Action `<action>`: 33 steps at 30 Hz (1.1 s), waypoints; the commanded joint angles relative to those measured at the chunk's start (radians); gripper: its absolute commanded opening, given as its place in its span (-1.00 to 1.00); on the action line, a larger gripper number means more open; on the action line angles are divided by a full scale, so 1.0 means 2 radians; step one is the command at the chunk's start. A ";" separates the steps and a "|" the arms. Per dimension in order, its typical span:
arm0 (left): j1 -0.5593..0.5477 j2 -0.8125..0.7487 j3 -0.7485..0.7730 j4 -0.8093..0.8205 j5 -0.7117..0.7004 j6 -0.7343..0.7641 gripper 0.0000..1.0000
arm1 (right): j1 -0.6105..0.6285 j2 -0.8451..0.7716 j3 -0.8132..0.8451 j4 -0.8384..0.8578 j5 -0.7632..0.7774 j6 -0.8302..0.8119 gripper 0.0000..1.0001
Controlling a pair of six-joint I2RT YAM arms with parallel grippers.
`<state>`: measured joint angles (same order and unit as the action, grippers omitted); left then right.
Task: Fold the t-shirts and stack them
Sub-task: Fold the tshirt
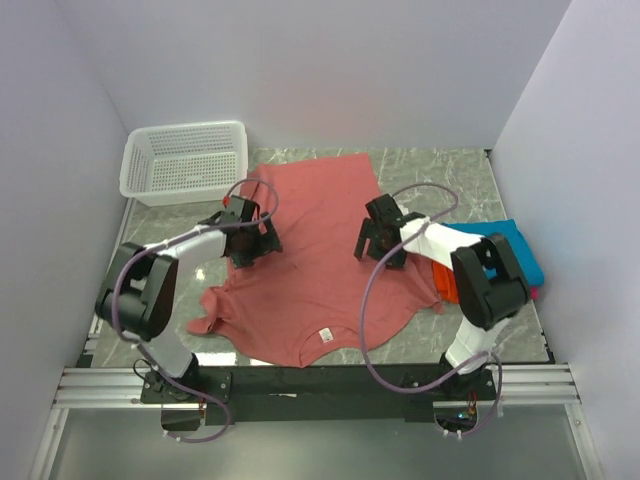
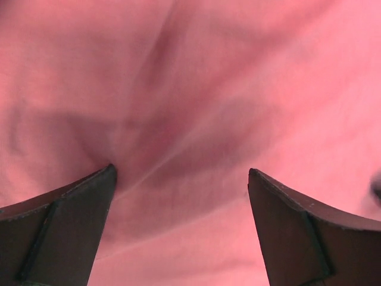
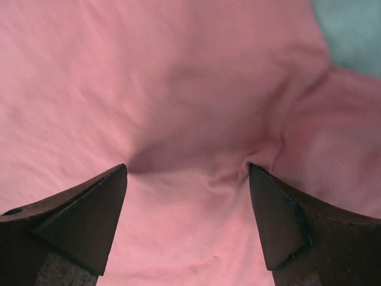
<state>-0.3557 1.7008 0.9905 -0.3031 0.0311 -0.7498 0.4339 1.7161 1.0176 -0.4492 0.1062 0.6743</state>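
Note:
A large salmon-red t-shirt (image 1: pixel 315 260) lies spread on the table, its white neck label (image 1: pixel 325 336) near the front edge. My left gripper (image 1: pixel 252 238) is open, its tips pressed down on the shirt's left side; the cloth (image 2: pixel 190 119) fills its wrist view. My right gripper (image 1: pixel 378 243) is open, its tips pressed on the shirt's right side, with cloth (image 3: pixel 190 119) bunched between the fingers (image 3: pixel 280 208). A folded teal-blue t-shirt (image 1: pixel 518 245) lies on an orange one (image 1: pixel 446 282) at the right; a magenta-pink edge (image 1: pixel 535 293) peeks out beneath.
A white plastic mesh basket (image 1: pixel 185 160) stands at the back left. The marble table (image 1: pixel 440 170) shows bare behind the shirt on the right. White walls close in on three sides. A metal rail (image 1: pixel 320 385) runs along the front.

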 commanded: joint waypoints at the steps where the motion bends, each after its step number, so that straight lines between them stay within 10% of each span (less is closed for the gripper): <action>1: -0.027 -0.040 -0.069 -0.033 0.037 -0.044 0.99 | -0.003 0.049 0.049 0.014 -0.025 -0.024 0.76; 21: -0.203 -0.262 -0.158 -0.068 0.125 -0.095 0.99 | 0.081 0.296 0.533 -0.104 -0.200 -0.188 0.73; 33: -0.094 -0.167 0.082 -0.184 -0.121 -0.052 0.99 | 0.081 -0.009 0.132 -0.009 -0.103 -0.080 0.76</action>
<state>-0.6437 1.2690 1.0615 -0.6151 -0.0654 -0.8902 0.5949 1.8130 1.4807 -0.5262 -0.1478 0.4122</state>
